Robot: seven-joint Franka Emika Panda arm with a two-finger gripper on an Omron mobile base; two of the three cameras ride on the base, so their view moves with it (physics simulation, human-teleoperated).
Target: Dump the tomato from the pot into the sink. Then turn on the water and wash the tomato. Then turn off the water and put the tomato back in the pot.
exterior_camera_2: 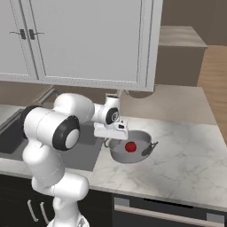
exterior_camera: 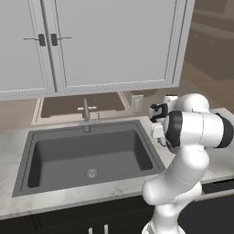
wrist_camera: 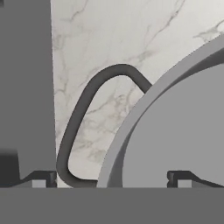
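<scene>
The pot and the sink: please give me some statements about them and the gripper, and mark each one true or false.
1. The tomato lies inside the pot. True.
2. The pot stands in the sink. False: it stands on the marble counter, beside the sink.
3. Water runs from the faucet. False: no stream is visible, and the basin looks dry.
4. The gripper is open, with one fingertip on each side of the pot's rim near a loop handle. True.
5. The cabinet doors above the sink are open. False: they are closed.
</scene>
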